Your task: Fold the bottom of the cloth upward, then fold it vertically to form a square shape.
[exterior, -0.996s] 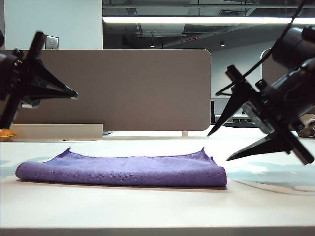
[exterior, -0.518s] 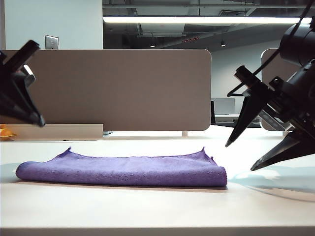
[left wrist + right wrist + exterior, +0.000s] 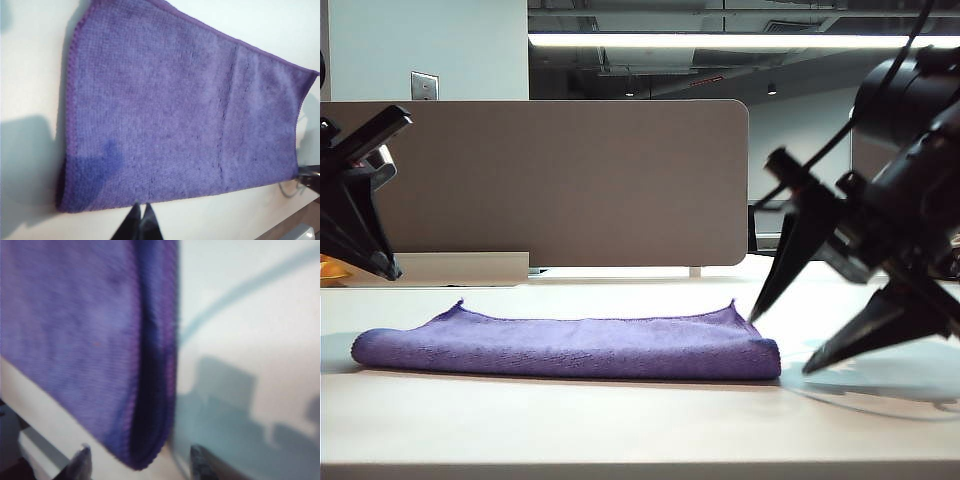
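I see the cloth (image 3: 570, 345) folded, soft, light. My right end effector (image 3: 782, 345), spread wide, straddles its right end; left end effector (image 3: 390, 270) hovers clenched, empty.

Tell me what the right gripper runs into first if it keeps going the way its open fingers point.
Most likely the right end of the purple cloth: the right gripper straddles its rounded fold, jaws open. Otherwise, the table beside it; depth is unclear.

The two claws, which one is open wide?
The right gripper, by the cloth's right end, has its fingers spread wide. The left gripper, raised off its left end, is pinched shut.
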You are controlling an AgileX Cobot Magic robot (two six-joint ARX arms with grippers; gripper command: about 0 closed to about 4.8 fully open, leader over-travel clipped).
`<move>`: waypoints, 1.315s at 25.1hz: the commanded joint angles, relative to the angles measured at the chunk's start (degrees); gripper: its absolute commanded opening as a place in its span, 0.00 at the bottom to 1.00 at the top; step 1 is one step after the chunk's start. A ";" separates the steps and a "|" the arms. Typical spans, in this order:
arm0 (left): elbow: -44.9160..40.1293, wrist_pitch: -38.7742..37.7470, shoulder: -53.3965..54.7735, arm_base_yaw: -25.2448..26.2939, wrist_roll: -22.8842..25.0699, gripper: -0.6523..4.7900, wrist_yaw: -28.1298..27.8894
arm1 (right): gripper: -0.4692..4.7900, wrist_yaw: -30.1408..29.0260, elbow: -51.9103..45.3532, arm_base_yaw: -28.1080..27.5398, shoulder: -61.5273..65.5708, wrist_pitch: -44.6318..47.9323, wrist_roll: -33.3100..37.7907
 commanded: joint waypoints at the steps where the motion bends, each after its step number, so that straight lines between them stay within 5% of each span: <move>1: 0.24 -0.31 -0.17 0.07 0.96 0.11 0.04 | 0.57 0.26 0.13 0.90 1.38 1.88 0.33; 11: 0.24 -0.37 -0.17 0.07 1.14 0.11 0.07 | 0.56 -0.52 0.17 0.94 4.35 9.09 5.01; 17: 0.24 -0.66 -0.17 0.07 1.77 0.11 0.04 | 0.26 -4.37 0.20 1.03 7.30 14.14 6.32; 24: 0.24 -0.90 -0.17 0.07 2.62 0.11 0.04 | 0.07 -6.03 0.33 1.03 7.26 16.50 6.34; 33: 0.44 -0.35 -0.31 0.11 2.60 0.11 1.95 | 0.07 -3.23 7.58 4.44 6.80 10.45 4.96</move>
